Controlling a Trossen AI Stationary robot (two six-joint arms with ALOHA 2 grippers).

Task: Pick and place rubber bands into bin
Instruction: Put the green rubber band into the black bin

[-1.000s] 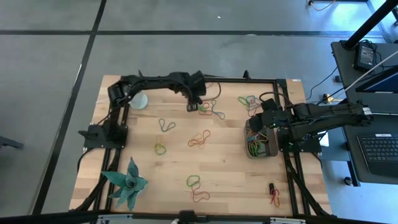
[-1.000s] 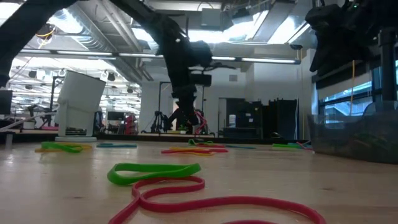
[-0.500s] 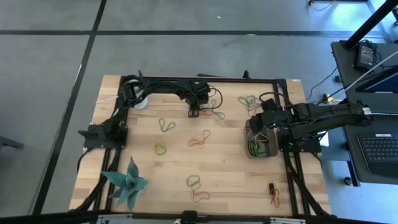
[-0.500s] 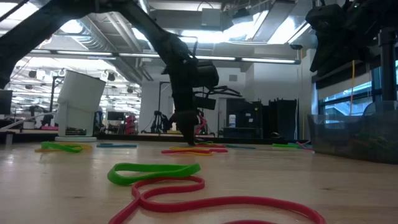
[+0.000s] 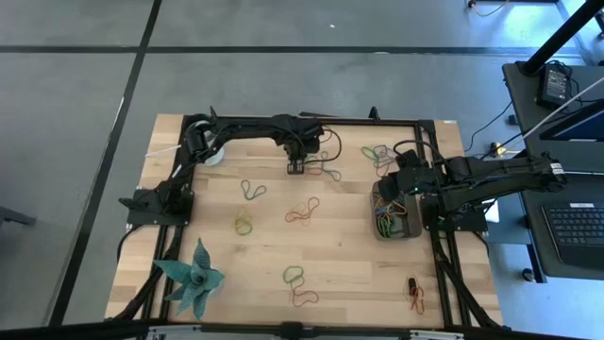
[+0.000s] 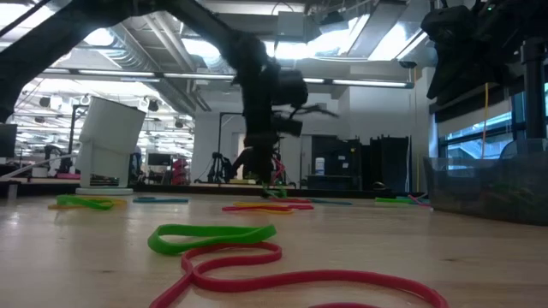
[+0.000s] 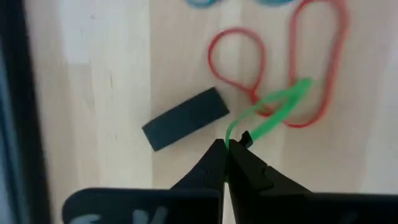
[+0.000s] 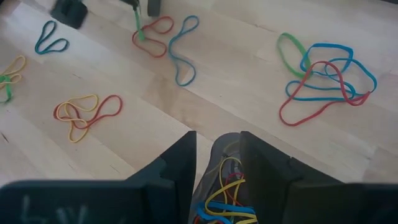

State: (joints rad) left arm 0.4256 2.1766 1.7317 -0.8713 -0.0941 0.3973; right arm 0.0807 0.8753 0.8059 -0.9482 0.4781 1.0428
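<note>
Since the left hand (image 7: 229,148) is pinching shut on just the tip of a green rubber band (image 7: 268,114) near the worktop's far edge, it's risking dragging along the tangled red band (image 7: 311,62). The right hand (image 8: 216,163) is hovering part-open over the bin (image 5: 394,219) at the right edge.

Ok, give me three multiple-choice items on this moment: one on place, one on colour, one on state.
1. Where is the right gripper?
A. over the bin
B. over the plant
C. by the cup

2. What colour is the rubber band pinched by the left gripper?
A. blue
B. green
C. yellow

3. How do the left gripper's fingers stand?
A. wide open
B. shut on the band
C. out of view

Key: 1 A, the high view shows it at the bin's edge; 2 B, the left wrist view shows green; 3 B, the tips meet on the band.
</note>
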